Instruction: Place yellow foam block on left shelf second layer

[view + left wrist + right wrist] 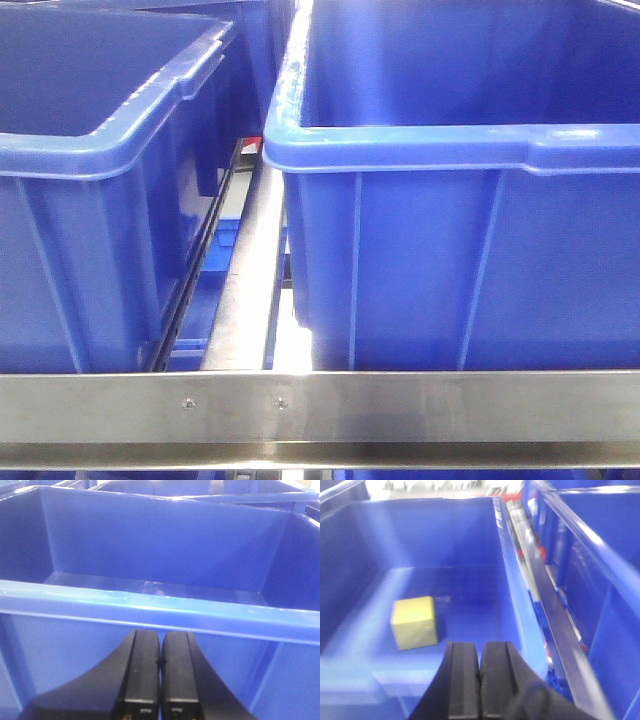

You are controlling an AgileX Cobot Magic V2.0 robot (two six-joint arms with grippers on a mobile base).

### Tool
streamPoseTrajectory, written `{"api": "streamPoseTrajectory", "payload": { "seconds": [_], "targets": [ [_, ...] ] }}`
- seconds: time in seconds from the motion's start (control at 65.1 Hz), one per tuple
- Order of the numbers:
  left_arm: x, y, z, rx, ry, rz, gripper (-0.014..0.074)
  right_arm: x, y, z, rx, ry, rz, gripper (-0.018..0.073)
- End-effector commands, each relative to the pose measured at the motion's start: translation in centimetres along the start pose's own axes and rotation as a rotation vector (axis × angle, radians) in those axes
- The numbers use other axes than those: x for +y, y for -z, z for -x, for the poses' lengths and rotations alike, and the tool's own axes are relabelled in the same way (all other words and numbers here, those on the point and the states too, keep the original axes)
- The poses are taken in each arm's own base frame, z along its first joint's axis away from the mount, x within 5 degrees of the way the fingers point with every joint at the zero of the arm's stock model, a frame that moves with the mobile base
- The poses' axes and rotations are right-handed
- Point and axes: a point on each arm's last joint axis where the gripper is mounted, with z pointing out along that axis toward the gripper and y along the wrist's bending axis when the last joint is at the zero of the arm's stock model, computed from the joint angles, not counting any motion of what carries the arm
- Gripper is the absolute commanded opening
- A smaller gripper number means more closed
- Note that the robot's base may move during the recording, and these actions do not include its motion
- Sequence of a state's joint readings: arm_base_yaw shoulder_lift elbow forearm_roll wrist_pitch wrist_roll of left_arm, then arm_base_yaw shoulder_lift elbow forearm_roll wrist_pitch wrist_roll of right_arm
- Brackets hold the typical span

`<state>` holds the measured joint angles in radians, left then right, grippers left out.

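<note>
Setting: blue plastic bins on a shelf rack with a steel front rail (320,415); a steel divider bar (250,270) runs between them.
Left bin (100,150): near the front camera, floor not visible there.
Right bin (450,150): just beside the left bin, apart from it.
Yellow foam block (414,622): resting on the floor of a blue bin (470,535), left of centre, untouched.
Left gripper (160,680): jaws closed together, holding nothing, before a bin wall (160,610).
Right gripper (480,680): jaws closed together, empty, near and right of the block.
</note>
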<state>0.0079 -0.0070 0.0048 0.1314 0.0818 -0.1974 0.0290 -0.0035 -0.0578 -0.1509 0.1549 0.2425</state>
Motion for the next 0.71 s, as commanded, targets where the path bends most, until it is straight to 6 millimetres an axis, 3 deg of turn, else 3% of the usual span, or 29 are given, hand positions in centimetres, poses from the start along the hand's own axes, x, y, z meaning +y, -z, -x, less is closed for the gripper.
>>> {"api": "streamPoseTrajectory", "payload": {
  "seconds": [0.0,0.691],
  "targets": [
    [-0.12,-0.15,-0.19,-0.046,0.006,-0.019,0.0136,0.22,0.12,0.44,-0.176,-0.011,0.031,0.0057],
    [-0.13,-0.15,-0.14,-0.052,0.006,-0.021,0.0136,0.20,0.00,-0.10,-0.179,-0.016,0.035,0.0057]
  ]
}}
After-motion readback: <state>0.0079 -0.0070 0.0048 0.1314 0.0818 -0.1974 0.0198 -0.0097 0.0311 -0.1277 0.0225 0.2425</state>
